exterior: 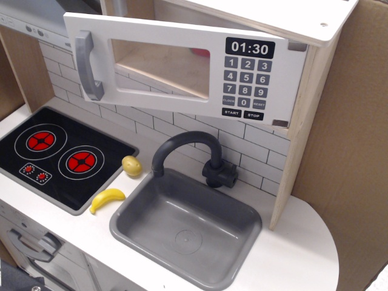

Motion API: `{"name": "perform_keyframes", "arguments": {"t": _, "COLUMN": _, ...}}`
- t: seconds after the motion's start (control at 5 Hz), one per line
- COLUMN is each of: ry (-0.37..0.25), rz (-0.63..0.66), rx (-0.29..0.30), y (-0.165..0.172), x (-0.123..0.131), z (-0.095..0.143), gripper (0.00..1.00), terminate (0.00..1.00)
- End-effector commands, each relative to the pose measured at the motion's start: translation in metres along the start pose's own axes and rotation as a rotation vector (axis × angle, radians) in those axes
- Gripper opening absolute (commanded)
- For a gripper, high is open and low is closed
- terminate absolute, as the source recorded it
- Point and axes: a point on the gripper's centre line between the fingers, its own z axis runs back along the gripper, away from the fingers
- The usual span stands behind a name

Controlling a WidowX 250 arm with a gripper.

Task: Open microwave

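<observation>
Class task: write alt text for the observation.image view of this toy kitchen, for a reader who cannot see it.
A pale wood toy microwave has its wide white door with a grey bar handle swung partly open, above a grey plastic sink with a dark curved tap. A yellow toy banana and a yellow lemon lie between the sink and a black two-burner hob; no robot arm is visible.

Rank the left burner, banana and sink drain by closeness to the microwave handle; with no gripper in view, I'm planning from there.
From the microwave handle:
1. Left burner, below it.
2. Banana, lower, toward the front.
3. Sink drain, far lower right.
</observation>
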Motion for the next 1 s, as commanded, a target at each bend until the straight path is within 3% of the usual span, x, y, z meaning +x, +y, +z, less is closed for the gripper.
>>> {"name": "perform_keyframes", "arguments": {"t": 0.0, "ry": -0.031, "rz": -0.088, "rx": 0.057, "y": 0.019, "x": 0.000, "z": 0.001, "gripper": 1.00, "terminate": 0.00}}
{"name": "perform_keyframes", "arguments": {"t": 0.2, "ry": -0.019, "rz": -0.093, "rx": 0.079, "y": 0.022, "x": -0.004, "z": -0.009, "gripper": 1.00, "terminate": 0.00}}
{"name": "perform_keyframes", "arguments": {"t": 0.4, "ry": 0.016, "rz": -0.112, "rx": 0.172, "y": 0.017, "x": -0.017, "z": -0.030, "gripper": 1.00, "terminate": 0.00}}
{"name": "perform_keyframes", "arguments": {"t": 0.8, "ry": 0.146, "rz": -0.167, "rx": 0.189, "y": -0.012, "x": -0.050, "z": -0.035, "gripper": 1.00, "terminate": 0.00}}
